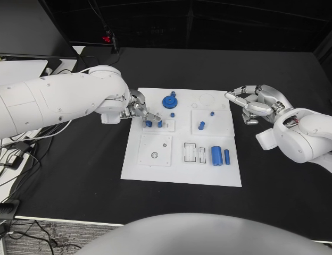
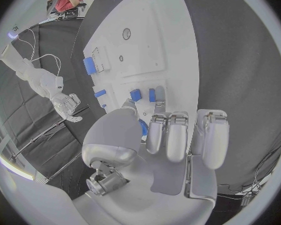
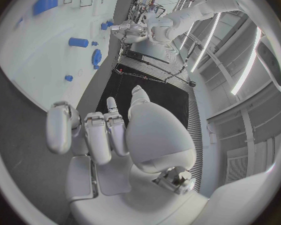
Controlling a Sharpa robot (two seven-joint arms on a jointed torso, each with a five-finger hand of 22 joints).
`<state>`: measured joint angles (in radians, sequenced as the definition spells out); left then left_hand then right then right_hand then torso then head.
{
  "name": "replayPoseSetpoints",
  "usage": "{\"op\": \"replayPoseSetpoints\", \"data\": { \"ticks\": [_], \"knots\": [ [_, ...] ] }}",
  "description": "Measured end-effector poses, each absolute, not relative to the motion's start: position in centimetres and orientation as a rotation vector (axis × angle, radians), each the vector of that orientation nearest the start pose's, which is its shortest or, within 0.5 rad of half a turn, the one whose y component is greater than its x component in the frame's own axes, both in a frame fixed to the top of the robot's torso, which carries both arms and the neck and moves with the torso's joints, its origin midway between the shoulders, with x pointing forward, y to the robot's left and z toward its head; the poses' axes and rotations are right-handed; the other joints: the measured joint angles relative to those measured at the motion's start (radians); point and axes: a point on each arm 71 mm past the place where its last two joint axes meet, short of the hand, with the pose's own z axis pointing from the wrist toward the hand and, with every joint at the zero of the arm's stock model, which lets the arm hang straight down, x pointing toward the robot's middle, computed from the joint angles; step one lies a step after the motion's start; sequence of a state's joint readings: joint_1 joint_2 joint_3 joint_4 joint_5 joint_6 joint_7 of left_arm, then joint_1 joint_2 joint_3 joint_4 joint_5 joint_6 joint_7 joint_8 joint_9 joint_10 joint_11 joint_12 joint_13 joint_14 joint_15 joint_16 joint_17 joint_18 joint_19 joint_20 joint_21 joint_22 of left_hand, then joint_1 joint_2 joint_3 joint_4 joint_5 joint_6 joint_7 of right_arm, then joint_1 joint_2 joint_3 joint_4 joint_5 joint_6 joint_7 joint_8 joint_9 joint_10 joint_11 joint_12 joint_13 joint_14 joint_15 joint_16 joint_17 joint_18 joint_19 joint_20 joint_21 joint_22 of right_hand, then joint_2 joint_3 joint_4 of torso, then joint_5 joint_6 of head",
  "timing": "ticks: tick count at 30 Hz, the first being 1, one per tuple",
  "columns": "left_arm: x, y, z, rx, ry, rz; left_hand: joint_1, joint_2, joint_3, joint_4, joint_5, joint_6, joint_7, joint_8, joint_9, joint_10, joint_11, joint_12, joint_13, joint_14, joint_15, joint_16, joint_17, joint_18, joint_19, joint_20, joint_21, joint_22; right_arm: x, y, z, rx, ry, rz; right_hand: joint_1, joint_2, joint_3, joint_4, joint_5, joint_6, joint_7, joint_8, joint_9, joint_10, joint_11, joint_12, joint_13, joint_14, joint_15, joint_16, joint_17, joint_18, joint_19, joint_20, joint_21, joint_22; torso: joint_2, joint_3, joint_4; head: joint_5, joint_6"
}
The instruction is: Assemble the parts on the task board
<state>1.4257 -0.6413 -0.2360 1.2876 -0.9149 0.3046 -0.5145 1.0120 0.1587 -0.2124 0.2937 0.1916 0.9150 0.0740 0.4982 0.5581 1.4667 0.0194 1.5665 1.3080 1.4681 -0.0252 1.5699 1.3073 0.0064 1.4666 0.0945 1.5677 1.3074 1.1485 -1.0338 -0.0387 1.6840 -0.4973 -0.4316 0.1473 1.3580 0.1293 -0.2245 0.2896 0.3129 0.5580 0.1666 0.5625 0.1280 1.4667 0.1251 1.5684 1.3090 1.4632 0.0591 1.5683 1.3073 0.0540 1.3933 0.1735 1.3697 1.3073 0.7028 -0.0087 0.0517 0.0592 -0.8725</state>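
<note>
Left robot hand (image 1: 138, 110) hovers at the left edge of the white task board (image 1: 181, 172), its fingertips just beside two small blue parts (image 1: 154, 124) standing in an oblong panel; whether it pinches one I cannot tell. Right robot hand (image 1: 256, 104) hangs just beyond the board's right edge, fingers curled in, holding nothing. On the board, a blue gear (image 1: 169, 100) sits near the far edge, a short blue peg (image 1: 201, 126) lies mid-board, and a larger blue cylinder (image 1: 216, 155) rests beside a slimmer one (image 1: 226, 156) nearer the robot. Everything stands on the black table (image 1: 289, 186).
</note>
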Motion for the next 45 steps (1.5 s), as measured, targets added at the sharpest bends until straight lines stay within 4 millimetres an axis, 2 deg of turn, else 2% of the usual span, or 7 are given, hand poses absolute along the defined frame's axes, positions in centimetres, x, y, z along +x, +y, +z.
{"op": "replayPoseSetpoints", "data": {
  "ticks": [5, 12, 18, 23, 45],
  "knots": [
    [52.50, 18.93, -19.81, -0.095, 2.450, -0.333, -0.017, 0.009, -0.018, -0.001, -0.037, -0.004, 0.004, 0.006, 0.009, 0.000, 0.000, 0.000, 0.000, 0.000, 0.000, 0.000, 0.000, 0.000, 0.000, 0.000, 0.000, 0.000, 44.75, -25.44, -19.26, 0.789, 1.634, 1.140, 0.000, 0.000, 0.000, 0.000, 0.000, 0.000, 0.000, 0.000, 0.000, 0.000, 0.000, 0.000, 0.000, 0.000, 0.000, 0.000, 0.000, 0.000, 0.000, 0.000, 0.000, 0.000, 0.000, 0.0000, 0.0000, -0.001, 0.000],
    [52.52, 18.96, -19.74, -0.099, 2.436, -0.354, -0.022, 0.014, -0.021, 0.001, -0.045, -0.004, 0.004, 0.010, 0.012, 0.000, 0.000, 0.000, 0.000, 0.000, 0.000, 0.000, 0.000, 0.000, 0.000, 0.000, 0.000, 0.000, 44.75, -25.45, -19.26, 0.789, 1.635, 1.140, 0.000, 0.000, 0.000, 0.000, 0.000, 0.000, 0.000, 0.000, 0.000, 0.000, 0.000, 0.000, 0.000, 0.000, 0.000, 0.000, 0.000, 0.000, 0.000, 0.000, 0.000, 0.000, 0.000, 0.0001, 0.0000, -0.002, 0.000],
    [52.52, 18.85, -19.67, -0.100, 2.423, -0.378, -0.022, 0.015, -0.024, -0.002, -0.045, -0.004, 0.004, 0.015, 0.016, 0.000, 0.000, 0.000, 0.000, 0.000, 0.000, 0.000, 0.000, 0.000, 0.000, 0.000, 0.000, 0.000, 44.75, -25.47, -19.27, 0.790, 1.635, 1.139, 0.000, 0.000, 0.000, 0.000, 0.000, 0.000, 0.000, 0.000, 0.000, 0.000, 0.000, 0.000, 0.000, 0.000, 0.000, 0.000, 0.000, 0.000, 0.000, 0.000, 0.000, 0.000, 0.000, 0.0002, 0.0000, -0.004, 0.000],
    [52.53, 18.84, -19.67, -0.102, 2.424, -0.380, -0.010, 0.026, -0.024, -0.002, -0.035, -0.004, 0.004, 0.015, 0.019, 0.000, 0.000, 0.000, 0.000, 0.000, 0.000, 0.000, 0.000, 0.000, 0.000, 0.000, 0.000, 0.000, 44.75, -25.48, -19.27, 0.790, 1.635, 1.139, 0.000, 0.000, 0.000, 0.000, 0.000, 0.000, 0.000, 0.000, 0.000, 0.000, 0.000, 0.000, 0.000, 0.000, 0.000, 0.000, 0.000, 0.000, 0.000, 0.000, 0.000, 0.000, 0.000, 0.0002, 0.0000, -0.004, 0.000],
    [52.25, 19.69, -19.78, -0.135, 2.437, -0.318, -0.001, 0.027, -0.026, -0.005, -0.020, -0.004, 0.004, 0.015, 0.023, 0.000, 0.000, 0.000, 0.000, 0.000, 0.000, 0.000, 0.000, 0.000, 0.000, 0.000, 0.000, 0.000, 44.72, -25.50, -19.27, 0.791, 1.636, 1.138, 0.000, 0.000, 0.000, 0.000, 0.000, 0.000, 0.000, 0.006, -0.001, 0.000, 0.000, 0.000, 0.000, 0.000, 0.000, 0.000, 0.001, 0.000, 0.000, 0.000, 0.000, 0.000, 0.000, 0.0002, 0.0005, -0.005, 0.000]
  ]
}}
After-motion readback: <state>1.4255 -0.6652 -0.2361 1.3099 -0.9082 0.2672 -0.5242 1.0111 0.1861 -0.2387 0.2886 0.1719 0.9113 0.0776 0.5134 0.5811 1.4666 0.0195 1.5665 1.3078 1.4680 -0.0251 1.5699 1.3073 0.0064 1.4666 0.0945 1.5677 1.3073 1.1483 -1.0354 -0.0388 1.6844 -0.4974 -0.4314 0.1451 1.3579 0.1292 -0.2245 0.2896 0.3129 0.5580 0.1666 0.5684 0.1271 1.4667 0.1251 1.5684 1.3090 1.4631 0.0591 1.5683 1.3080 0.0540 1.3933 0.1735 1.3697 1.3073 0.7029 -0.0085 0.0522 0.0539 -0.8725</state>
